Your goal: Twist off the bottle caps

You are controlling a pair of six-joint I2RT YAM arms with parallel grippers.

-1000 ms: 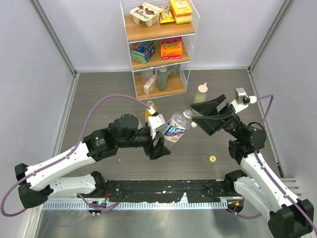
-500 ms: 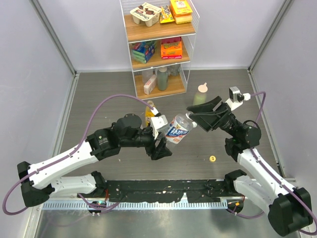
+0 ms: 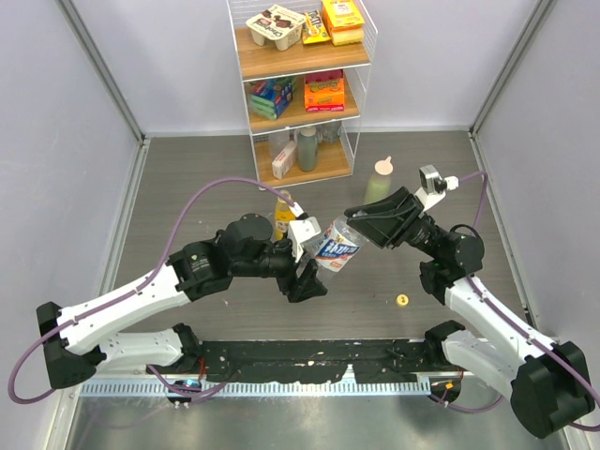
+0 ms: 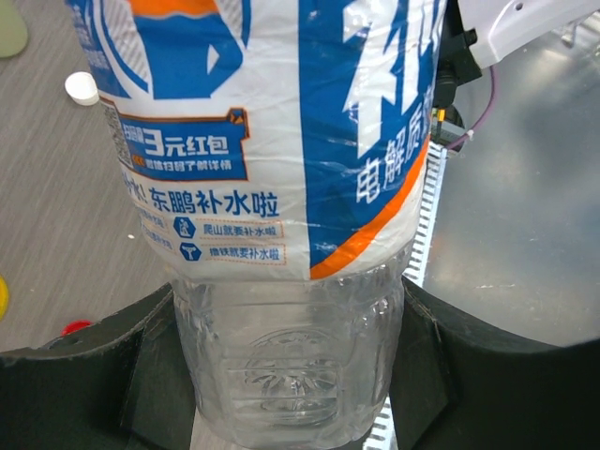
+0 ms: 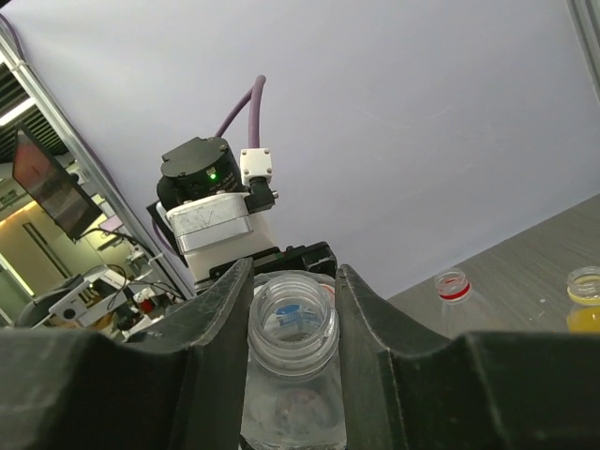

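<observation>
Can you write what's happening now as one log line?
left gripper: holds blue-white bottle | right gripper: clamps its open neck | white cap: lying loose

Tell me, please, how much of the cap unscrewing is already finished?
Done: all three look open. The white cap, red cap and yellow cap lie on the table; the red-label bottle and juice bottle show bare mouths. In hand: the left gripper clamps the blue-white bottle, and the right gripper grips its capless neck. Left: apparently no cap to unscrew, only setting this bottle down.
</observation>
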